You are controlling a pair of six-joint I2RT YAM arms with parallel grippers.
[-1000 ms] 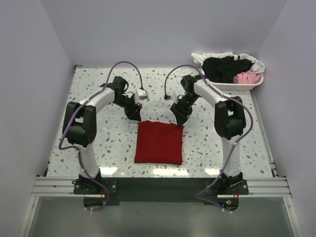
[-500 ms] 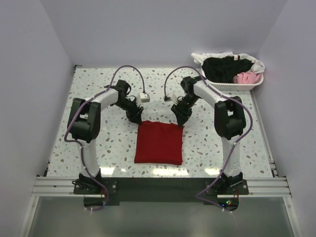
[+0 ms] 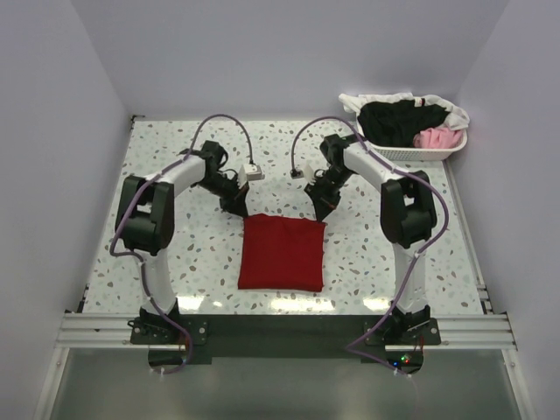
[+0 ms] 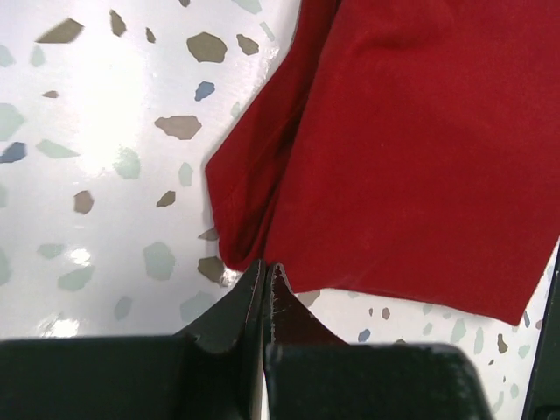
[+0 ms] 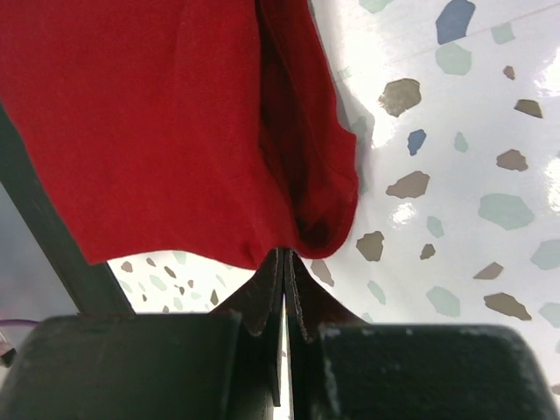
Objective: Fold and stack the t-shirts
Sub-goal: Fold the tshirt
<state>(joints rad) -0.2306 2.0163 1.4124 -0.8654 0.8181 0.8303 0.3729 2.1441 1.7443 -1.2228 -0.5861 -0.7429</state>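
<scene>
In the overhead view a dark red t-shirt (image 3: 282, 254) is seen folded into a smooth, nearly square pad, laid flat on the glossy speckled table (image 3: 175, 254) midway between the two arms. The left gripper (image 3: 236, 206) is set at its far left corner and the right gripper (image 3: 322, 208) at its far right corner; the fingers are too small and dark there to be read. In the far right corner a white slotted plastic basket (image 3: 411, 153) is filled with a crumpled black t-shirt (image 3: 398, 122), a pink one (image 3: 436, 137) and a white one (image 3: 385, 99) draped over its rim, so that their shapes cannot be made out. In the left wrist view the matte black fingers (image 4: 232, 315) are closed to a hairline slit, and the hem of the red cloth is caught at their very tips; soft layered folds are shown along the cloth's left edge, and its far side is cut off by the frame. In the right wrist view the fingers (image 5: 254, 306) are likewise pressed together on the hem, beside a rounded, shadowed fold whose inside is hidden.
</scene>
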